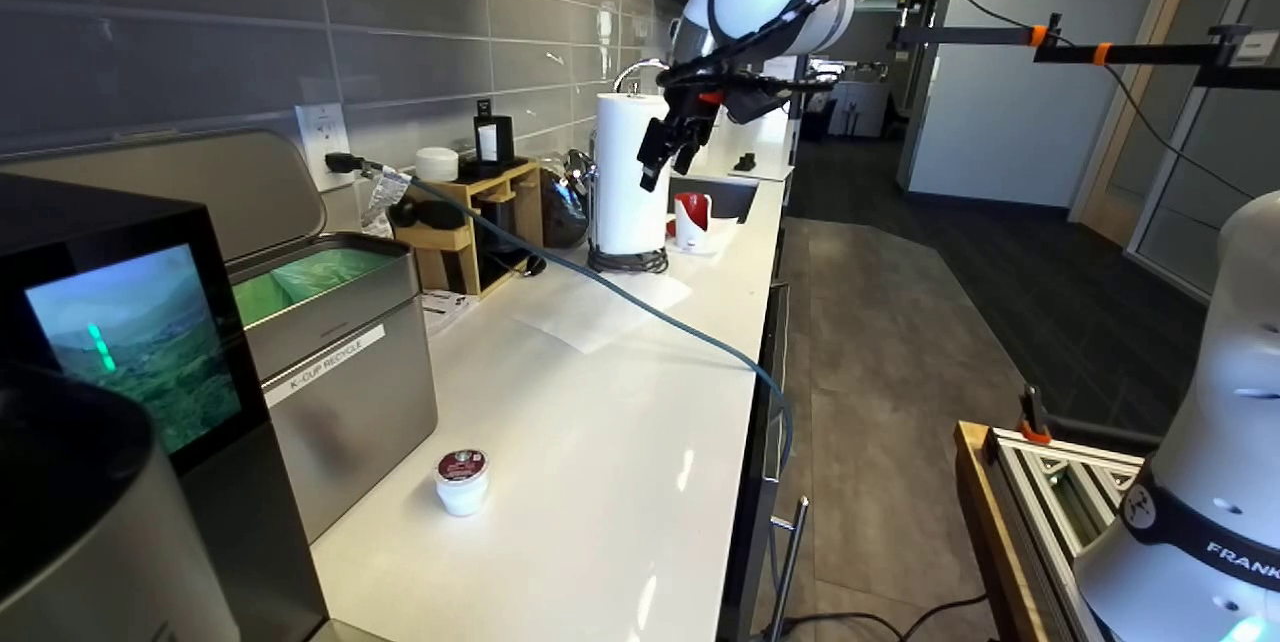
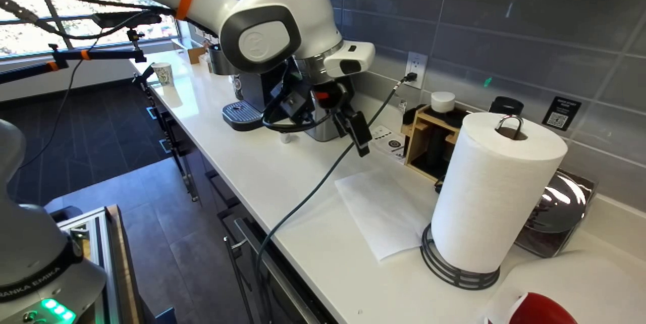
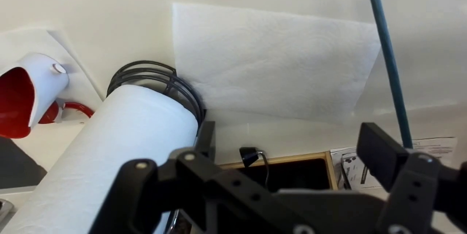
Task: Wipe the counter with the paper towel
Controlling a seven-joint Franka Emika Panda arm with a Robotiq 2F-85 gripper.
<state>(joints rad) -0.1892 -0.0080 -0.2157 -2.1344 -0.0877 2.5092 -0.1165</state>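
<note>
While the single gripper (image 1: pixel 667 172) hangs well above the single counter (image 1: pixel 590 482) in an exterior view, step judged: approach, pre-grasp. In an exterior view: one paper towel (image 2: pixel 381 213) flat on the counter, near one upright roll (image 2: pixel 497 198); next likely lower, pinch. Wrist view: jaws wide, nothing held; second white sheet (image 3: pixel 22 42) beyond roll.

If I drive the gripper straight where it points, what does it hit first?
Most likely the paper towel on the counter: the open gripper angles down toward it. Depth is unclear; possibly bare counter beside it.
</note>
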